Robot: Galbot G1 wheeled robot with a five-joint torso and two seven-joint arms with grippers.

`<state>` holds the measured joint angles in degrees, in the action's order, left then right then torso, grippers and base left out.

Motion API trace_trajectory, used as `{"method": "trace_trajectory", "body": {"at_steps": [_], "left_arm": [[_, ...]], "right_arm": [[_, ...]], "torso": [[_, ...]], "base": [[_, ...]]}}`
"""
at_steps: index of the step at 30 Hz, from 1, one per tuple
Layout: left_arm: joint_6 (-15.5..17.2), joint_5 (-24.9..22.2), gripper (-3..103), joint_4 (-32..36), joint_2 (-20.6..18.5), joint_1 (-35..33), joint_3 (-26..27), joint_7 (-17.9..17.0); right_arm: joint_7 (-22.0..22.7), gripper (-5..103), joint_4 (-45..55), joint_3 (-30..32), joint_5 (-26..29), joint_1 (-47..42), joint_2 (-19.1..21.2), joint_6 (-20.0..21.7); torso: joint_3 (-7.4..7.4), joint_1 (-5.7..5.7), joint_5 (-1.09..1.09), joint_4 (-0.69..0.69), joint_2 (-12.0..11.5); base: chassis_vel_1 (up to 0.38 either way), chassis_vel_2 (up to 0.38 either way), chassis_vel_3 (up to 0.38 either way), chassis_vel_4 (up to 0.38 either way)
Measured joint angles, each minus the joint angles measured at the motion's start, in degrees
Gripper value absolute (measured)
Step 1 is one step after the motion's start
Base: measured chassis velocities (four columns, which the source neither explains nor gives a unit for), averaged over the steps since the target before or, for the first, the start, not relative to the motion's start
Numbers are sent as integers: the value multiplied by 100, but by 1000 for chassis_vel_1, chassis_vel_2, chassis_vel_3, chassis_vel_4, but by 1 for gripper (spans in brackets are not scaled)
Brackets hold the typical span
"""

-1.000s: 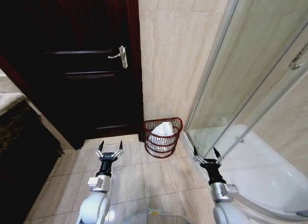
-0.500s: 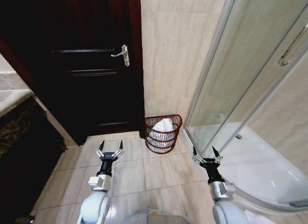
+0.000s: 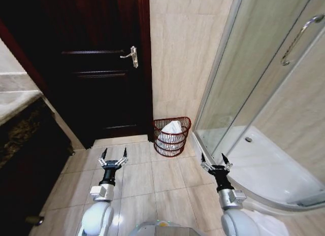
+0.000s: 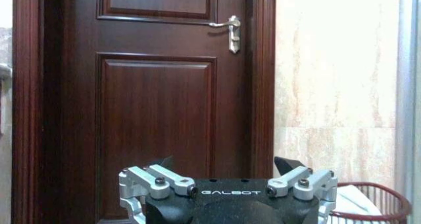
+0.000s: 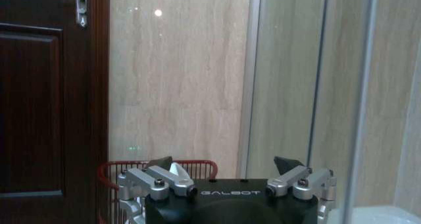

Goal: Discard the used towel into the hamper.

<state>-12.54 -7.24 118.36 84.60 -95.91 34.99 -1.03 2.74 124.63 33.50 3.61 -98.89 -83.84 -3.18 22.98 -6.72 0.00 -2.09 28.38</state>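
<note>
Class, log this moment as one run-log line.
towel: on floor by shower | left end effector: open, empty | right end effector: open, empty

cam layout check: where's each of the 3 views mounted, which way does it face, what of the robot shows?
Head view: high, looking forward and down at the floor, door and hamper; shows left gripper and right gripper, both open.
Left wrist view: low, faces the door; own gripper in the foreground.
Right wrist view: low, faces the wall and shower glass; own gripper.
Shared: all three see the hamper and door.
</note>
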Motion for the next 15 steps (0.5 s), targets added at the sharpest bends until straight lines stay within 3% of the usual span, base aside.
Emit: {"method": "trace_trajectory", "body": {"at_steps": [7,15], "left_arm": [[20,73,100,-31,4,55,-124,-4],[53,166,100,-65,14,100,-222,-12]], "right_arm": [[46,100,-2,37,21,-122,10,-140],[239,100,-73,44,-37,-137,-14,-318]], "torso": [[0,1,0,2,0],[0,0,1,1,0]], "base": [[56,-105,-117,52],[-38,-72,-75,-21]]}}
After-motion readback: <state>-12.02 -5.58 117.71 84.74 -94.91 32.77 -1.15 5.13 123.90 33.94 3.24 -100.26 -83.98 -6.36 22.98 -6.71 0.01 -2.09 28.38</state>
